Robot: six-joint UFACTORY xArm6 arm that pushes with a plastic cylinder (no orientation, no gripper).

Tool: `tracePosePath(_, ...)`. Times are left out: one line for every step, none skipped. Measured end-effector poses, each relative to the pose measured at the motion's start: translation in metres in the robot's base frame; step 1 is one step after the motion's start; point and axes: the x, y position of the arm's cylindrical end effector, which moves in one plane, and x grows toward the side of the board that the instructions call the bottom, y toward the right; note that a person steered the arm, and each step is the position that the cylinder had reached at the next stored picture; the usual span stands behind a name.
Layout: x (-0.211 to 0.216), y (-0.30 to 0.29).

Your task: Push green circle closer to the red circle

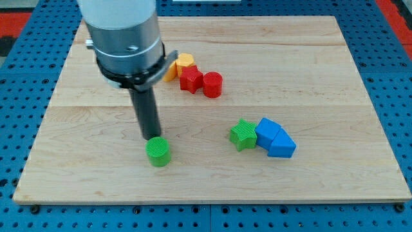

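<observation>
Now, clawless, my tip (150, 136) touches the green circle (158, 153) near the board's bottom edge — approach seemingly done — so it likely must get behind it, pushing toward the red circle (212, 84) in the board's upper middle.

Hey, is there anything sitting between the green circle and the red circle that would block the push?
Nothing visible does. The green circle lies toward the view's bottom, and bare board runs from it up and right to the red circle. The red star is beside the red circle on its left, off that line. My tip is right behind the green circle's upper-left edge.
</observation>
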Motion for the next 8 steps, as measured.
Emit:
tracePosePath(-0.015, -0.066)
tracePosePath(-0.004, -0.084)
tracePosePath(0.054, -0.053)
tracePosePath(0.079, 0.038)
tracePosePath(0.079, 0.125)
tracePosePath(0.079, 0.192)
tracePosePath(0.086, 0.137)
tracePosePath(0.086, 0.013)
